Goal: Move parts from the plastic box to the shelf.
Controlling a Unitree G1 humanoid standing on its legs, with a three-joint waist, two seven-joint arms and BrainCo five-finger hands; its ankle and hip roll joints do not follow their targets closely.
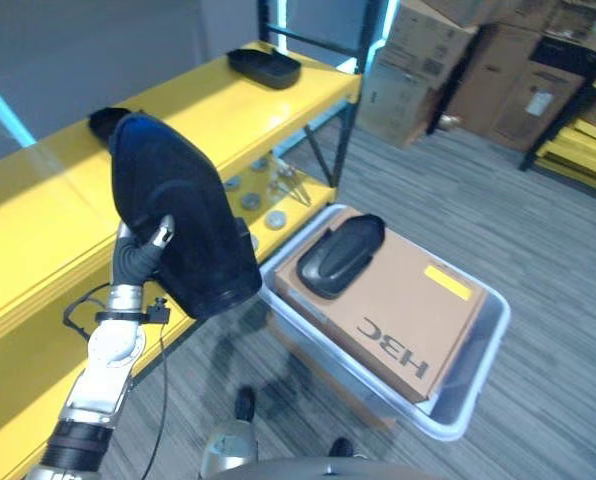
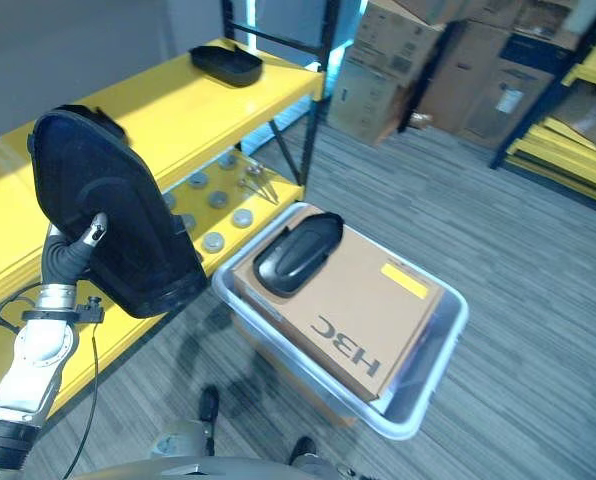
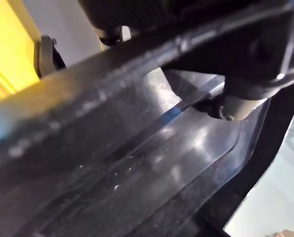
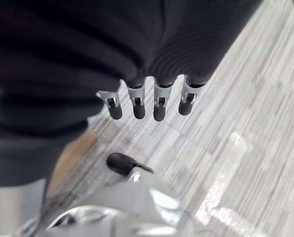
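My left hand (image 1: 146, 250) is shut on a large black moulded part (image 1: 178, 220), held upright in the air in front of the yellow shelf (image 1: 58, 200). Its thumb presses the part's face. In the left wrist view the part's glossy inner side (image 3: 137, 163) is very close. A second black part (image 1: 340, 255) lies on a cardboard box (image 1: 408, 310) inside the clear plastic box (image 1: 483, 385) on the floor. Another black part (image 1: 264, 66) rests at the shelf's far end. My right hand (image 4: 147, 101) hangs over the floor, its fingers straight and holding nothing.
Several round metal discs (image 1: 263, 200) lie on the lower shelf level. One more dark part (image 1: 103, 120) peeks out behind the held one. Stacked cardboard boxes (image 1: 428, 60) and yellow racks (image 1: 588, 140) stand beyond the grey carpet floor (image 1: 538, 240).
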